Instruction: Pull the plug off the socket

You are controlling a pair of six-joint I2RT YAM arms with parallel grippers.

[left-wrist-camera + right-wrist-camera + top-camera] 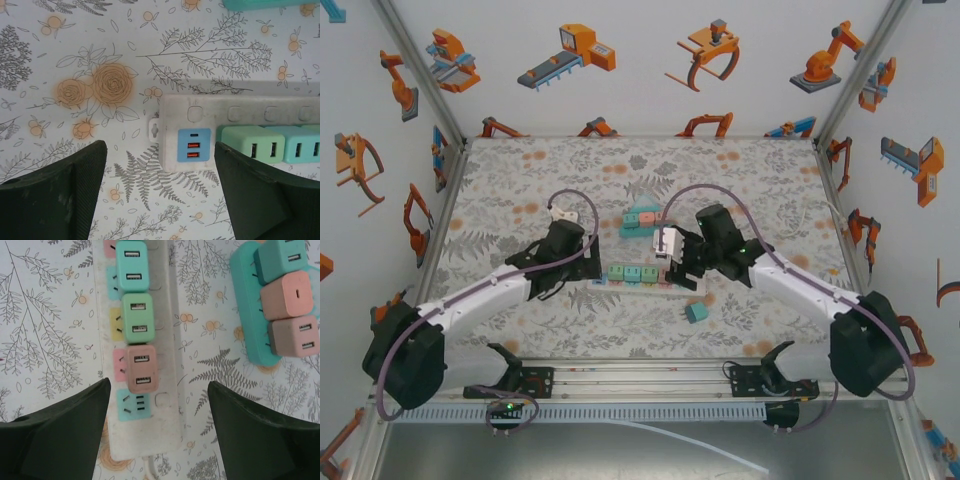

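One loose teal plug [696, 312] near socket strip [642, 284]

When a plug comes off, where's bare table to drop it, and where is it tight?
Bare table lies between the teal strip and the back wall, and along both side walls. In front of the white strip, it is free left of the loose teal plug. Tight: around and between the two strips, where the right pincer hovers.

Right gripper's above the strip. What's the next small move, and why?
Probably ease the right gripper forward over the pink plug. Its jaws stand open and empty, and that plug is the nearest one seated on the strip, inside the gap between them but ahead of the fingertips.
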